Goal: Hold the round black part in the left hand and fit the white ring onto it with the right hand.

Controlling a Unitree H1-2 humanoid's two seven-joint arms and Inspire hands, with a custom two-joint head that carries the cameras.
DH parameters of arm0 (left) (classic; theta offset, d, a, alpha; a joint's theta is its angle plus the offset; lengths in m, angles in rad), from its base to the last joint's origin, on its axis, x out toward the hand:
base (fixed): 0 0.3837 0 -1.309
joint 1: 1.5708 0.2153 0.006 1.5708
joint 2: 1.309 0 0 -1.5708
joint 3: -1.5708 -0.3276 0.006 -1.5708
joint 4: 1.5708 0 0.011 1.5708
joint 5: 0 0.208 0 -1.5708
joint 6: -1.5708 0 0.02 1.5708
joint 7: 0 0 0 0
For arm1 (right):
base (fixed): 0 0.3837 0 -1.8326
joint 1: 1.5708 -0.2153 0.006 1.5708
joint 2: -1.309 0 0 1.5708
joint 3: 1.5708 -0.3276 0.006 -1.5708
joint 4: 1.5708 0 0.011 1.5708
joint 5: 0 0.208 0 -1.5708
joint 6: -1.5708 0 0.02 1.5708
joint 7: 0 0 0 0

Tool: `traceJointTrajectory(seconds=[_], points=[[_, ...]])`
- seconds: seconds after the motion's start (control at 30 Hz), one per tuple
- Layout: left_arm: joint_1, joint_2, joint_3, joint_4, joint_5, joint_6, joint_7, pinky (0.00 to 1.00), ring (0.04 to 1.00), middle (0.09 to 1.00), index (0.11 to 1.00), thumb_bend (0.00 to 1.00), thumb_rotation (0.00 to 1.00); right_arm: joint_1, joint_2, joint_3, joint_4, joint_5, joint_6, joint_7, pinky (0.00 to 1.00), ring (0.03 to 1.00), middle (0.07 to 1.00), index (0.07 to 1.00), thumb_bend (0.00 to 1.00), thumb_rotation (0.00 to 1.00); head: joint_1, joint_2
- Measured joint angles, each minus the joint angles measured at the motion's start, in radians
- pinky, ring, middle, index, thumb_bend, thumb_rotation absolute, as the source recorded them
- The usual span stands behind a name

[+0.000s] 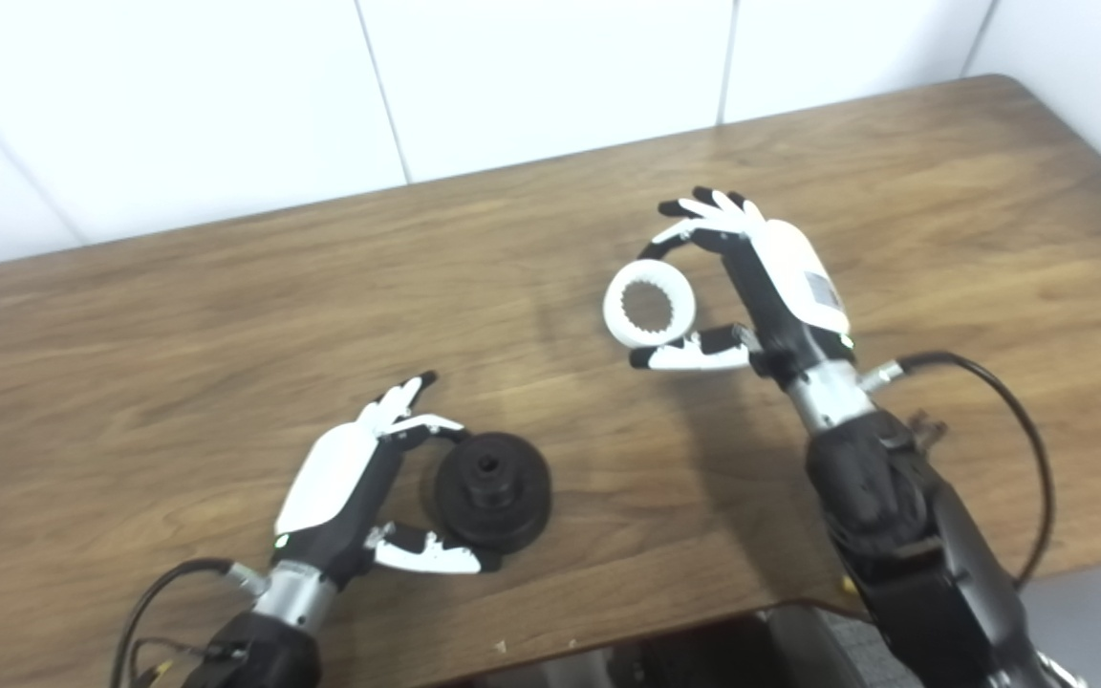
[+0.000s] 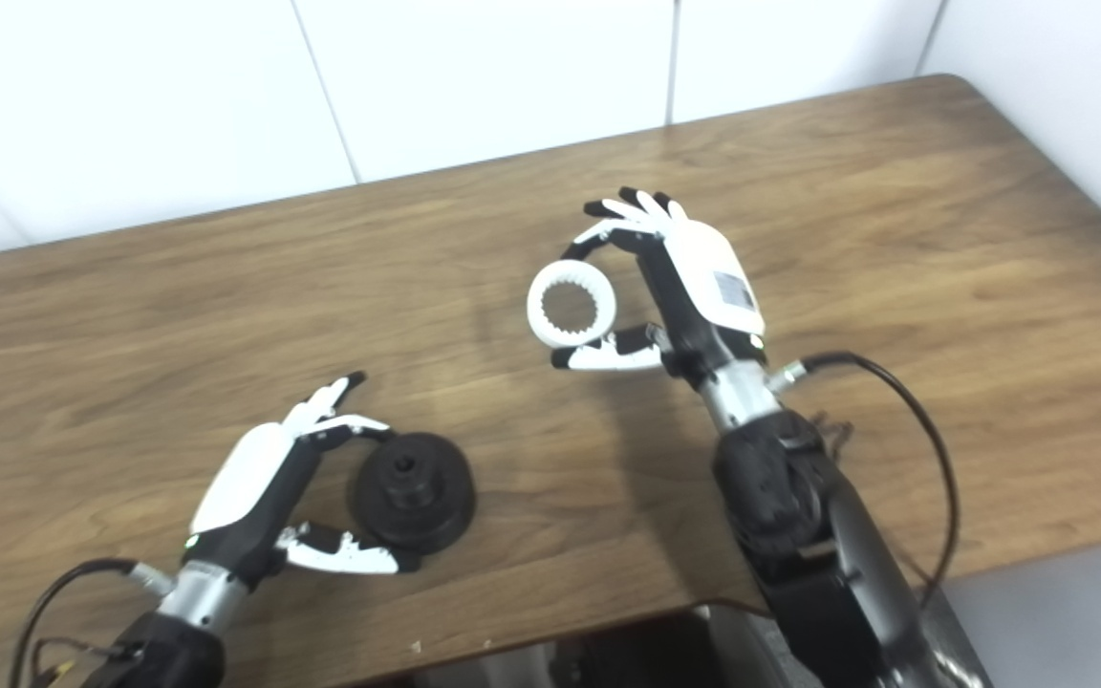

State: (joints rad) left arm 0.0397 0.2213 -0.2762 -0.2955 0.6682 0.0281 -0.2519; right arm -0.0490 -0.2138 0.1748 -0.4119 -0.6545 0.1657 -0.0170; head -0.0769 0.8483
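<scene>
White toothed ring [image 1: 650, 305] is being pinched by the right hand [image 1: 761, 287], bore exposed for fitting, while the left hand [image 1: 359, 487] is gripping the black pulley-like part [image 1: 493, 491] on the wooden table [image 1: 226, 315].

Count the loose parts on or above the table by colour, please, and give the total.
Black: 1, the round black part, on the table between the left hand's fingers.
White: 1, the white ring, held by the right hand.
Total: 2
</scene>
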Motion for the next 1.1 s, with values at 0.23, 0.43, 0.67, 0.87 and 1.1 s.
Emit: traceJointTrajectory(seconds=[0.23,0.43,0.67,0.87,1.1], points=[[-0.001,-0.037,-0.010,0.000,0.016,0.018,0.000,1.00,1.000,1.000,0.614,0.96,0.28,0.073,0.002,0.019,-0.042,0.027,-0.033,0.028,1.00,0.950,0.845,0.482,0.52,0.14,0.092,0.021],[-0.017,-0.057,-0.027,0.001,0.044,0.032,0.000,1.00,1.000,1.000,0.609,0.97,0.29,0.127,-0.004,0.036,-0.057,0.060,-0.075,0.056,1.00,0.950,0.845,0.481,0.52,0.14,0.144,0.028],[-0.024,-0.078,-0.034,0.002,0.057,0.036,0.005,1.00,1.000,1.000,0.611,0.97,0.27,0.139,-0.002,0.049,-0.082,0.065,-0.107,0.091,0.92,0.939,0.840,0.481,0.52,0.14,0.166,0.031],[-0.024,-0.082,-0.035,0.002,0.066,0.039,0.005,1.00,1.000,1.000,0.613,0.98,0.27,0.147,0.007,0.062,-0.087,0.066,-0.109,0.111,0.96,0.946,0.846,0.482,0.52,0.14,0.167,0.034],[-0.024,-0.086,-0.035,0.002,0.066,0.039,0.005,1.00,1.000,1.000,0.612,0.98,0.27,0.149,0.031,0.089,-0.083,0.061,-0.119,0.120,0.94,0.931,0.840,0.481,0.52,0.14,0.163,0.037]])
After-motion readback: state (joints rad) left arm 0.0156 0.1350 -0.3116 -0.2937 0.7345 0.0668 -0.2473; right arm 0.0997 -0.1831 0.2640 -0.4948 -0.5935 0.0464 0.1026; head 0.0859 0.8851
